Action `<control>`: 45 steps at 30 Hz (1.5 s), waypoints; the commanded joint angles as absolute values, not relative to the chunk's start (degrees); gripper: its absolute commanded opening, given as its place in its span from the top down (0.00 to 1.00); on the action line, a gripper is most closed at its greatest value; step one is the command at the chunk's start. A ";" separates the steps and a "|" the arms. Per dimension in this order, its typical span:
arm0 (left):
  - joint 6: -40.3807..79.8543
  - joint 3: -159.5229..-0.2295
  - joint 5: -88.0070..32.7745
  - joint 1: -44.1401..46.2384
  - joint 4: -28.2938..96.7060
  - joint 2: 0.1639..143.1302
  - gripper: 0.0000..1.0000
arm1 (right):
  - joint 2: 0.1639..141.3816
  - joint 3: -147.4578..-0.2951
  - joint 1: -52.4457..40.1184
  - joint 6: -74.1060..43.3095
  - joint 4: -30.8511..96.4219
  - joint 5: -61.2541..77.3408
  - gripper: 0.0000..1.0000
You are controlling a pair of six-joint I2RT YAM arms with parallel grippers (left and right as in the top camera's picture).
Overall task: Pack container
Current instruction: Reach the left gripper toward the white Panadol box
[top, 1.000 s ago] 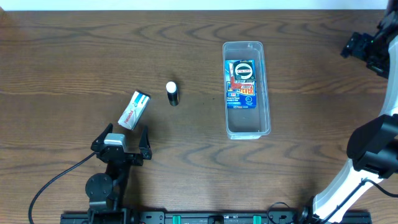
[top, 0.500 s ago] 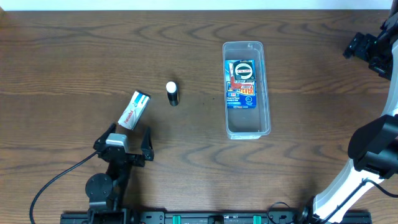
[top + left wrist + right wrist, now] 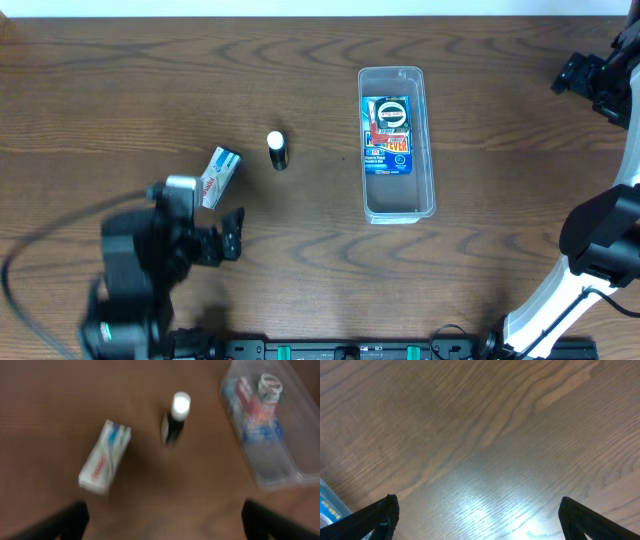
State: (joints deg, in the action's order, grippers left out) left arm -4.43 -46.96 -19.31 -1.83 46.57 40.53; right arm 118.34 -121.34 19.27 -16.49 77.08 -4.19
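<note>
The clear plastic container [image 3: 397, 145] stands upright right of centre and holds a blue and red packet [image 3: 388, 136]; it also shows in the left wrist view [image 3: 272, 425]. A white medicine box [image 3: 221, 176] [image 3: 105, 456] and a small black bottle with a white cap [image 3: 277, 150] [image 3: 175, 424] lie on the table. My left gripper [image 3: 205, 238] [image 3: 162, 520] is open and empty, just below the box. My right gripper [image 3: 590, 80] [image 3: 480, 515] is open and empty at the far right edge, over bare wood.
The dark wooden table [image 3: 120, 90] spans the view. The right arm's base and links [image 3: 590, 250] stand at the right edge. A corner of the container shows at the left edge of the right wrist view [image 3: 326, 505].
My left arm has risen and swung left, blurred with motion, its gripper still open near the medicine box. The right arm and the objects have not moved.
</note>
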 commanded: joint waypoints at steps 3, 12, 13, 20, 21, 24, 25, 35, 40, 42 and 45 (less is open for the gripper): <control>-10.31 -66.30 -13.37 -2.07 61.41 61.58 0.02 | 118.63 -121.58 19.44 -16.23 77.17 -4.05 0.01; -10.26 -77.52 0.03 -2.07 67.20 83.99 0.02 | 118.63 -121.58 19.44 -16.23 77.17 -4.05 0.01; -10.26 -77.49 0.05 -2.07 66.85 85.25 0.02 | 118.63 -121.58 19.44 -16.25 77.17 -4.05 0.01; -9.78 -77.47 -4.16 -2.07 63.18 92.40 0.02 | 118.63 -121.58 19.44 -16.25 77.17 -4.05 0.01; -9.80 -77.47 -4.38 -2.07 62.85 93.01 0.02 | 118.63 -121.58 19.44 -16.25 77.17 -4.05 0.01; -10.22 -77.36 -4.49 -2.07 60.07 94.98 0.02 | 118.63 -121.58 19.44 -16.25 77.17 -4.05 0.01; -11.00 -77.36 -4.47 -2.07 59.07 95.57 0.02 | 118.63 -121.58 19.44 -16.25 77.17 -4.05 0.01; -17.98 -77.36 -3.36 -2.09 52.97 103.79 0.02 | 118.63 -121.60 19.44 -16.25 77.17 -4.05 0.01; -22.06 -77.36 -3.36 -2.09 52.58 107.15 0.02 | 118.63 -121.58 19.44 -16.23 77.17 -4.05 0.01; -23.64 -77.36 -3.38 -2.09 52.40 107.92 0.02 | 118.63 -121.58 19.44 -16.25 77.17 -4.05 0.01; -25.54 -77.28 -3.40 -2.09 52.58 109.08 0.02 | 118.63 -121.58 19.44 -16.23 77.17 -4.05 0.01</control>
